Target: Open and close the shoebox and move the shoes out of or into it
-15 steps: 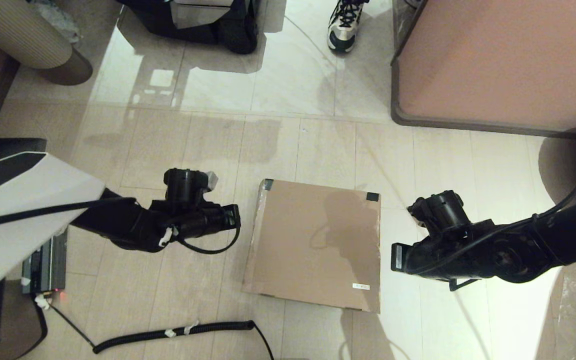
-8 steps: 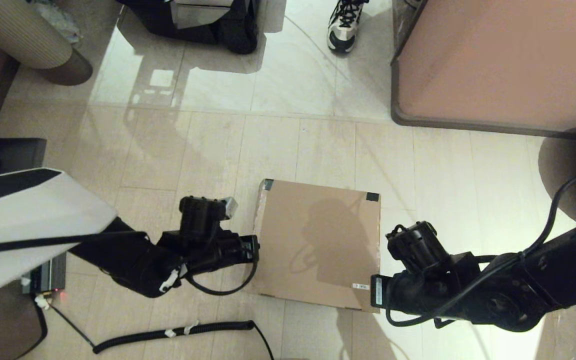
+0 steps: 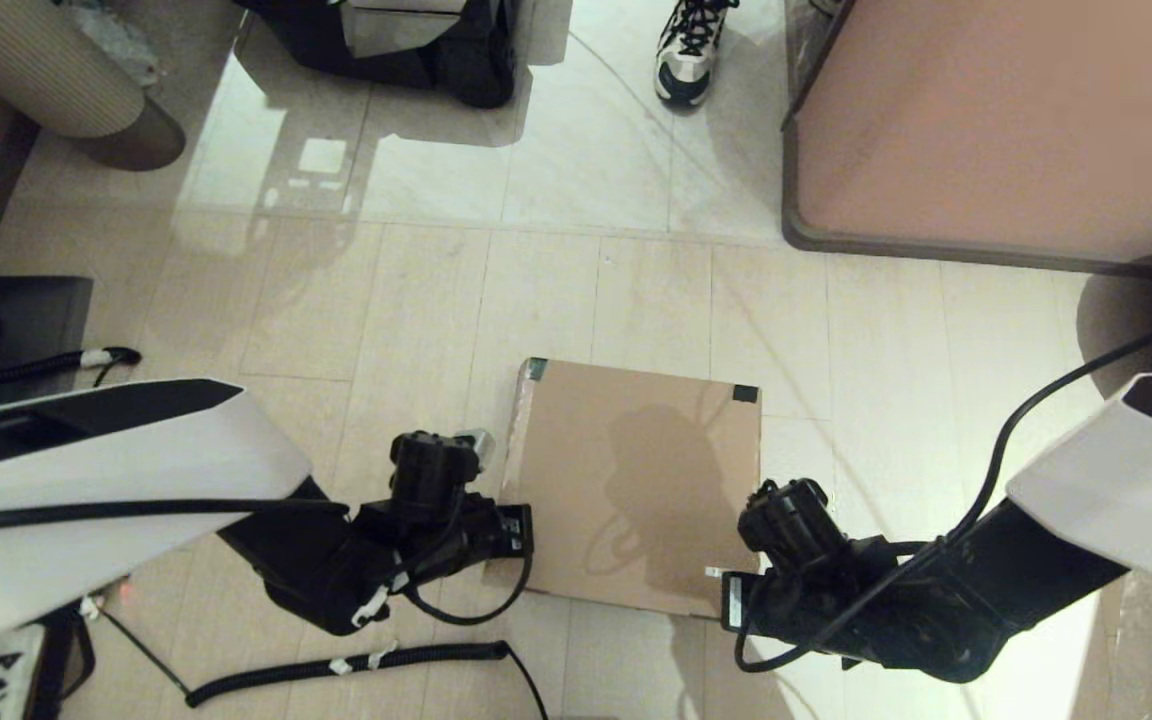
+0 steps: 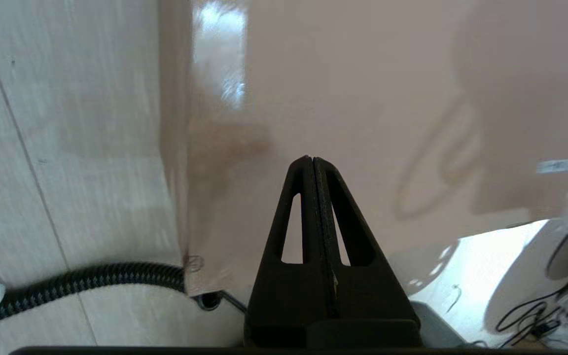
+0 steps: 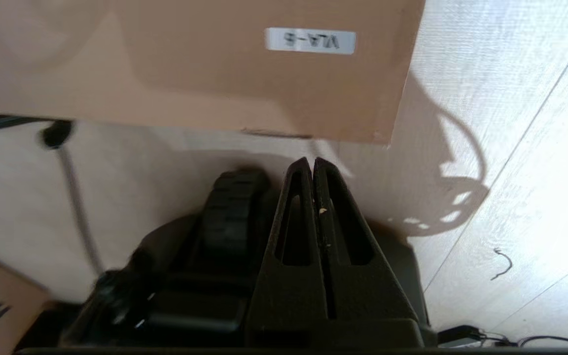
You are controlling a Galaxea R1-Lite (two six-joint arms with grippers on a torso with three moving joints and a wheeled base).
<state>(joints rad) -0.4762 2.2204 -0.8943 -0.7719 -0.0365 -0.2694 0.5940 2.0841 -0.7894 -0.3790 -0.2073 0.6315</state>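
Right gripper [image 5: 312, 165]: pressed together, empty, just off near right corner of shoebox [image 3: 636, 480].
Left gripper [image 4: 312, 162]: pressed together, empty, over near left corner.
Shoebox: centre floor, lid shut. Advised: catch near edge, lift evenly.
Shoes: one seen, beyond the box.

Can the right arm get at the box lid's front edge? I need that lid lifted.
Probably yes. The right end effector, shut, sits just off the near right corner of the closed box, and nothing lies between them.
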